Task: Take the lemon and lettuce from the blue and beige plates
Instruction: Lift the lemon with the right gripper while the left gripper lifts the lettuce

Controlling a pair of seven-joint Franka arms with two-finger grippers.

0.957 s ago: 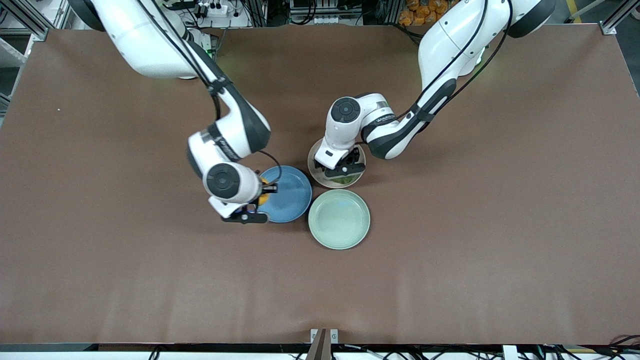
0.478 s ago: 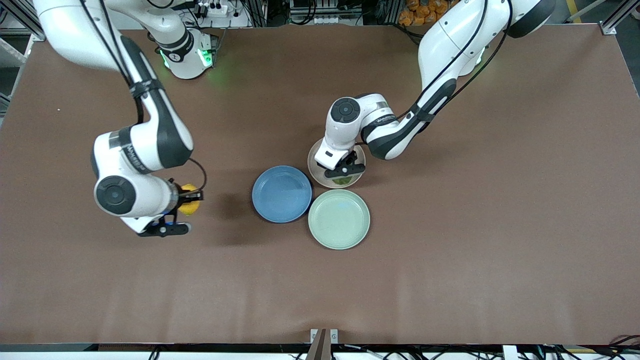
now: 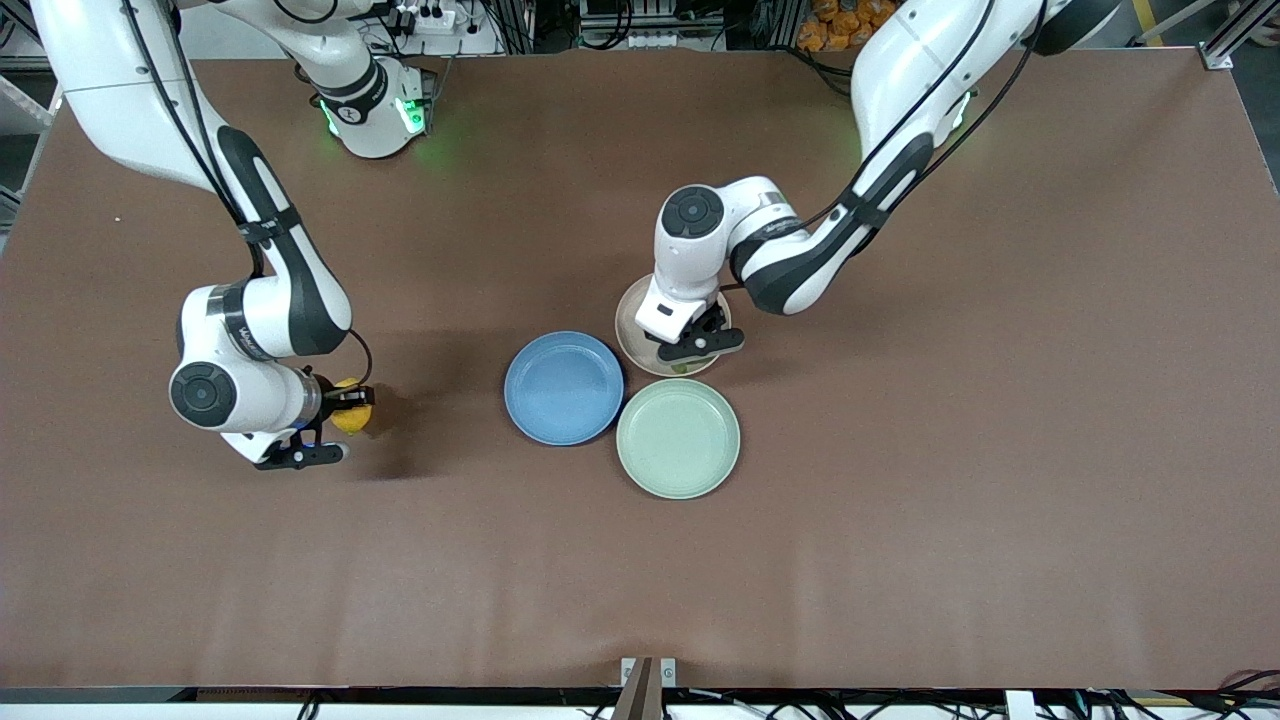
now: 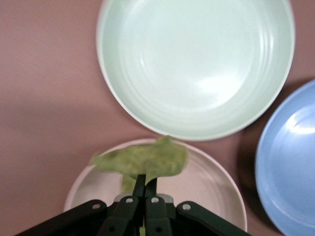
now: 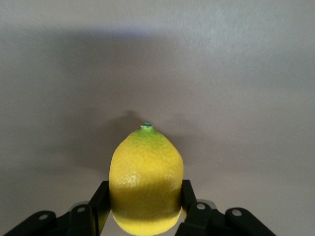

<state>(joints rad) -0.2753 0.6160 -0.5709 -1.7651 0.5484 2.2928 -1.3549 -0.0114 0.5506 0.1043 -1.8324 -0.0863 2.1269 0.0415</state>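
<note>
Yellow lemon [image 3: 350, 418] and green lettuce [image 4: 142, 161], each pinched in one of my grippers.

From my remote station, reading across the front view: my right gripper [image 3: 345, 408] hangs over bare brown table [image 3: 640, 560] toward the right arm's end, its fingers [image 5: 101, 202] clamped on the lemon's sides, well apart from the plates. The blue plate [image 3: 563, 388] lies bare, just beside the mint-green plate [image 3: 678, 438], which sits nearest the front camera. My left gripper [image 4: 145, 187] is over the beige plate [image 3: 630, 322], fingers closed together on the lettuce leaf, which hangs above that plate's bare floor.
</note>
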